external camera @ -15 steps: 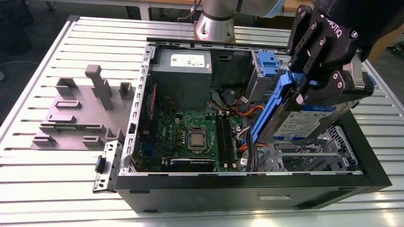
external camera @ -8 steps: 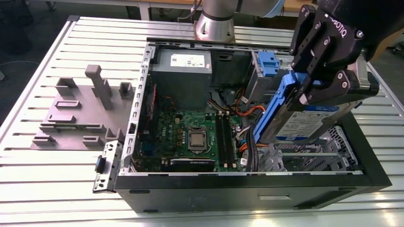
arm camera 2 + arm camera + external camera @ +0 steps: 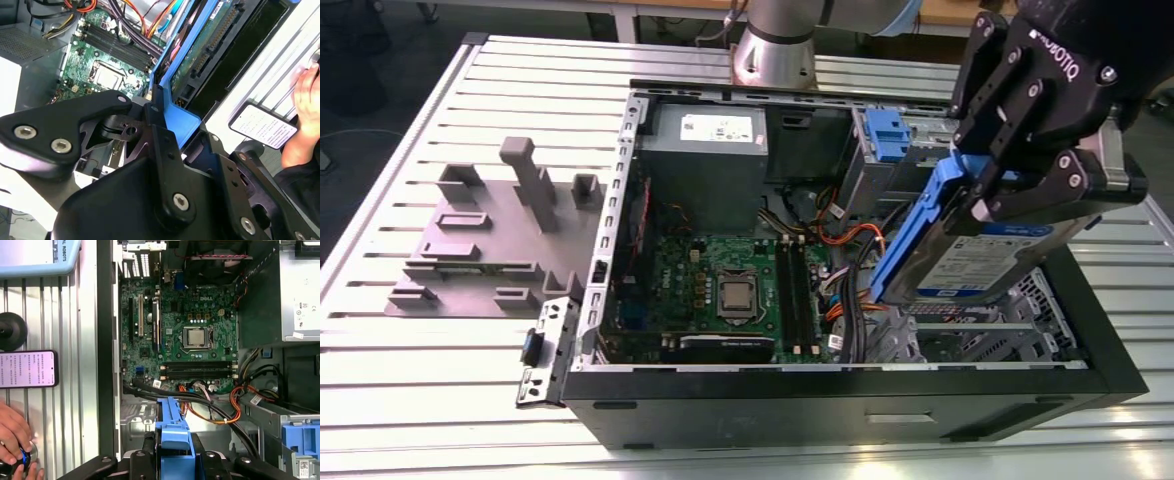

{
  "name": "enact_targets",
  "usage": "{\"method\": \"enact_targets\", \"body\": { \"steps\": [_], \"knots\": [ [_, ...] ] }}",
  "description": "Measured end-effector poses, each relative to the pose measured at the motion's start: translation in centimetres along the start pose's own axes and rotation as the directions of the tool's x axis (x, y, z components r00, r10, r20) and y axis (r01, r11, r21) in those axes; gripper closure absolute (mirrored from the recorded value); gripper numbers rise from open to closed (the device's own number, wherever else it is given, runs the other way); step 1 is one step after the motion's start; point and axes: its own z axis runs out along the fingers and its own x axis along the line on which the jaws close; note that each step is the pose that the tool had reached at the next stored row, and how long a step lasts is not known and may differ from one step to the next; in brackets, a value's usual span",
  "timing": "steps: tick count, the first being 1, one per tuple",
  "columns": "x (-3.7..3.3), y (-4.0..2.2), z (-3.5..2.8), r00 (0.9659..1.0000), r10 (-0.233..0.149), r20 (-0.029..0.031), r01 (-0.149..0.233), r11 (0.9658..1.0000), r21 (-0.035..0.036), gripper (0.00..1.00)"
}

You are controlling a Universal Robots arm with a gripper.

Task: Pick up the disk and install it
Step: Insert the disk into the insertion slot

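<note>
The disk (image 3: pixel 994 262) is held tilted, its lower end inside the open computer case (image 3: pixel 854 405) at the case's corner on the exterior view's right. Its white-and-blue printed label (image 3: pixel 974 270) faces outward. The gripper (image 3: pixel 994 190) has its jaws closed on the upper end of the disk's blue frame (image 3: pixel 175 117). The motherboard (image 3: pixel 734 290) lies flat beside the disk. The grey power supply (image 3: pixel 707 150), bearing a white sticker (image 3: pixel 720 127), sits at the case's far edge. On the slatted table (image 3: pixel 75 405), a phone (image 3: pixel 27 369) with text on its screen lies near a person's hand (image 3: pixel 15 437).
</note>
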Motion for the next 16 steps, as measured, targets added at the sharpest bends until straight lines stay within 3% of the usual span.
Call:
{"method": "enact_targets", "body": {
  "steps": [16],
  "knots": [
    [-0.06, -2.26, -0.02, 1.0, -0.001, 0.0001, 0.001, 1.0, -0.0002, 0.63]
  ]
}}
